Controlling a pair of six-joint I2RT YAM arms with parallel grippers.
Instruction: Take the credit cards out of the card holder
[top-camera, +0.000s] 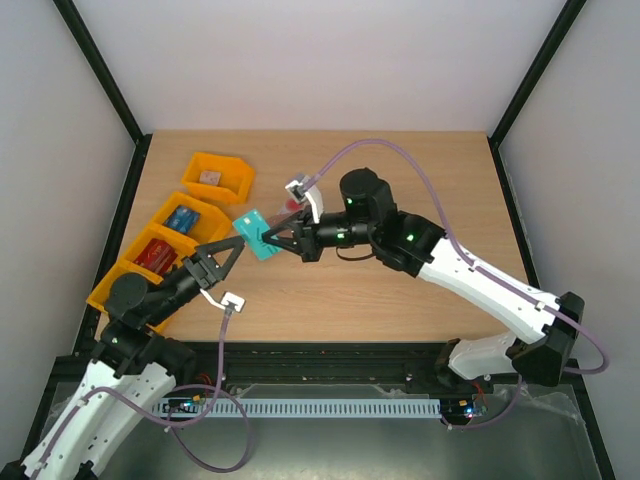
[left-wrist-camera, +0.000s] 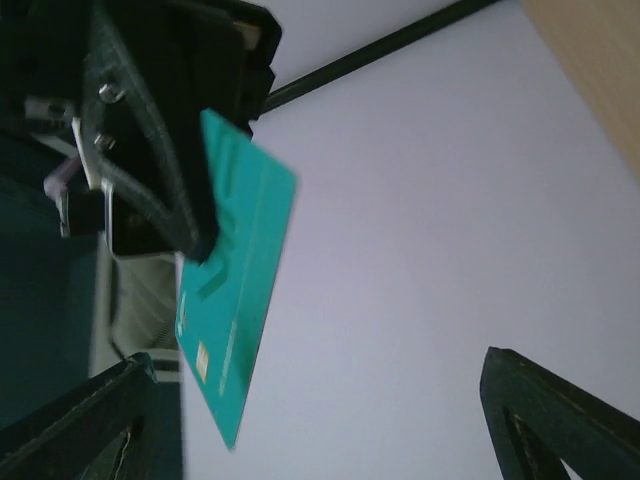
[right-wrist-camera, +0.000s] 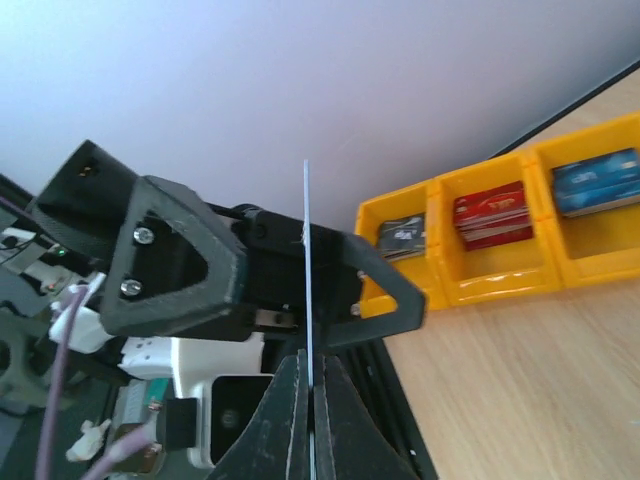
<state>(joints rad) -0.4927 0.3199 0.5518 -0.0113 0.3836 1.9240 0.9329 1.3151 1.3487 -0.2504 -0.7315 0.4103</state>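
A teal-green credit card (top-camera: 258, 236) hangs in the air over the table's left-middle, and my right gripper (top-camera: 273, 238) is shut on its edge. In the right wrist view the card (right-wrist-camera: 307, 250) shows edge-on as a thin line, pinched between the fingertips (right-wrist-camera: 290, 400). My left gripper (top-camera: 228, 262) faces it from the left with its jaws wide open. In the left wrist view the card (left-wrist-camera: 238, 300) hangs from the right gripper's fingers, clear of the left gripper's own. A small reddish patch, likely the card holder (top-camera: 292, 204), shows behind the right wrist; most of it is hidden.
Three orange bins (top-camera: 218, 178) (top-camera: 186, 218) (top-camera: 150, 258) stand in a row along the table's left edge, holding stacks of grey, blue and red cards. The black frame posts and white walls close in the sides and back.
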